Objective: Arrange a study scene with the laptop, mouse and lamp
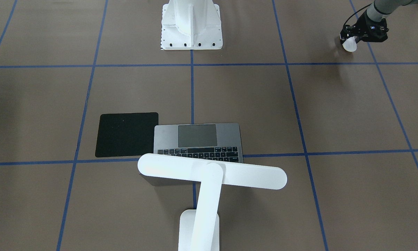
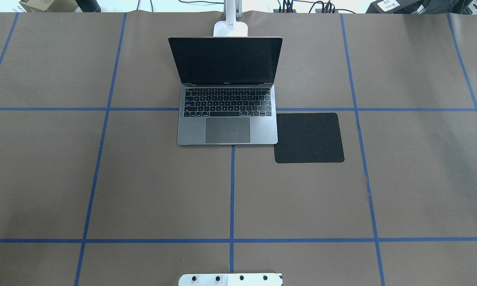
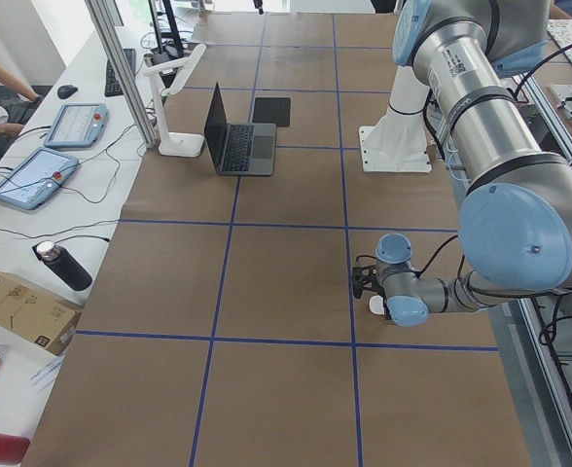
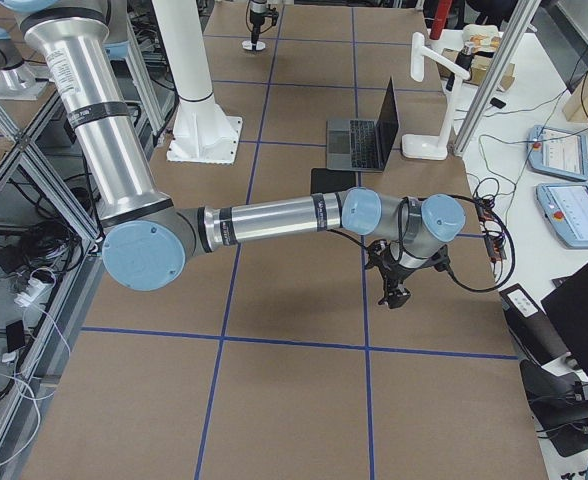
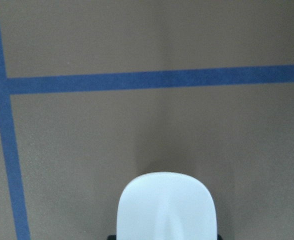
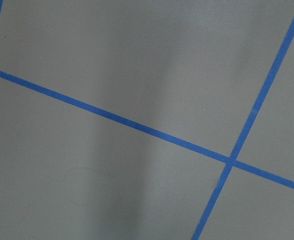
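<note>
The dark grey laptop (image 2: pixel 227 127) stands open at the table's far middle, screen dark. The white lamp (image 1: pixel 212 172) stands behind it, its bar head over the lid; only its base (image 2: pixel 230 28) shows in the overhead view. My left gripper (image 1: pixel 352 39) is shut on the white mouse (image 1: pixel 350 45), low over the table at my near left. The mouse fills the bottom of the left wrist view (image 5: pixel 166 205). My right gripper (image 4: pixel 394 290) hangs above the table on my right; it is open.
A black square mouse pad (image 2: pixel 309 137) lies flat against the laptop's right side. The white ribbed pedestal (image 1: pixel 191 24) with bolted base plate stands at the near middle. Blue tape lines grid the brown table. Operators' tablets and a bottle (image 3: pixel 62 265) lie beyond the far edge.
</note>
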Tool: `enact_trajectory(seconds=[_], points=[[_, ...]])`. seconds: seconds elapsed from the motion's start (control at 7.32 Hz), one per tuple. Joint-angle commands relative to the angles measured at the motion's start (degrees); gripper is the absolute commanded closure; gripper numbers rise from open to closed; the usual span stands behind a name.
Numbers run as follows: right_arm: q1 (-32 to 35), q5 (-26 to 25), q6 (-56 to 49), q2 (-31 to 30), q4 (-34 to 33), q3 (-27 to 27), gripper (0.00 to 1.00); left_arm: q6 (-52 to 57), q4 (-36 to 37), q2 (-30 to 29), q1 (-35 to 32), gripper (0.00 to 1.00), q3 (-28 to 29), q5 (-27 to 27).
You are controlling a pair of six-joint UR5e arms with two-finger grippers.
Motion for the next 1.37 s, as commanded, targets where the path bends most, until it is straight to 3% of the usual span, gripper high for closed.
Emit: enact_trajectory(seconds=[0.0,0.82,1.23], points=[[0.0,0.0,0.0,0.2,0.0,0.0,0.01,0.1,-0.6,-0.7,-0.4,0.74,-2.7,0.2],[-0.6,0.1,1.1,0.4,1.1,-0.9,0.01,3.7,0.9,-8.2,-6.6,0.76,-8.0,0.0],[-1.6,0.2,4.9,-0.1,5.4,-2.0,0.01,6.5,19.5,-21.8,-12.3,0.76,-12.9,-0.4]])
